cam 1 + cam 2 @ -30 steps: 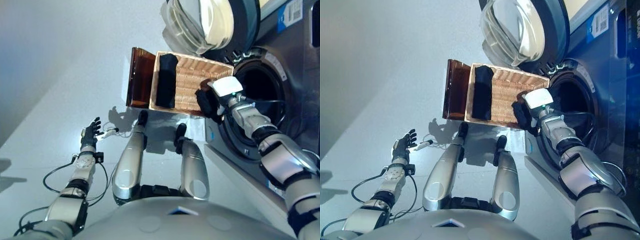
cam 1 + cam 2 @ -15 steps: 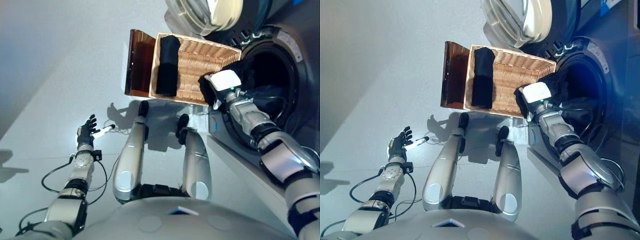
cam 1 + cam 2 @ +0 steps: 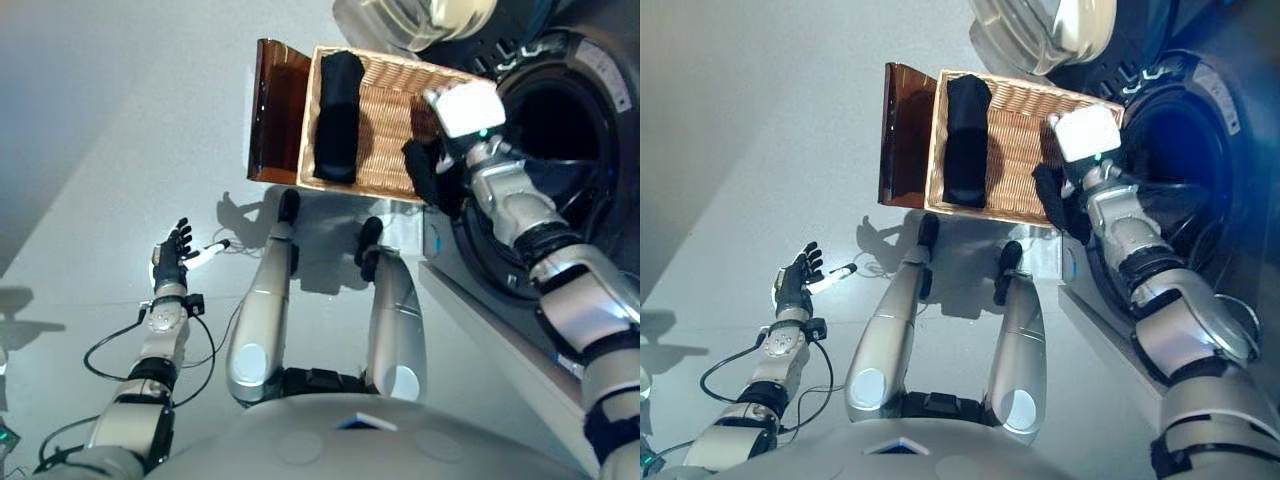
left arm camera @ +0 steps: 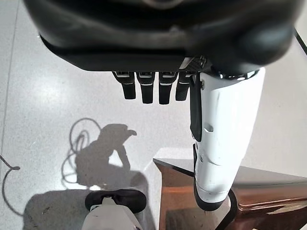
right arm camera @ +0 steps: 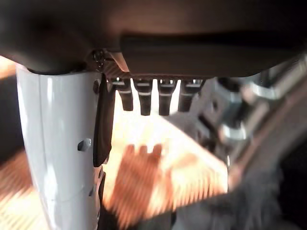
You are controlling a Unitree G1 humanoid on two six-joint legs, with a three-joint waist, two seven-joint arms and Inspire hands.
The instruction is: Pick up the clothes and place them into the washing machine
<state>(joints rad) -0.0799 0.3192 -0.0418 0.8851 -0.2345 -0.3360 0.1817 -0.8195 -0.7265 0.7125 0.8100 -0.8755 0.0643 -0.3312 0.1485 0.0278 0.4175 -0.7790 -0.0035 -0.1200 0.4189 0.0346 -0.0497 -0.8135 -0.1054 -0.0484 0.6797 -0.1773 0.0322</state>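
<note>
A black folded garment [image 3: 338, 115] lies along the left side of a wicker basket [image 3: 392, 120] on the floor. My right hand [image 3: 428, 178] hovers over the basket's right end, beside the washing machine's open drum [image 3: 560, 140]. In its wrist view the fingers [image 5: 144, 98] are straight and hold nothing, with the wicker floor past them. Inside the drum it is dark and I cannot make out what lies there. My left hand [image 3: 170, 262] hangs open low over the floor at the far left, away from the basket; its thumb [image 4: 225, 134] and fingers hold nothing.
The basket's brown lid [image 3: 275, 125] stands open on its left side. The machine's round glass door [image 3: 420, 15] is swung open above the basket. The machine's front panel [image 3: 470, 290] runs along the right. Grey floor [image 3: 120, 120] spreads to the left.
My right hand has moved along the basket's right end toward its far edge. The dark cloth seen by it half a second ago is still at the hand. The camera has shifted slightly.
</note>
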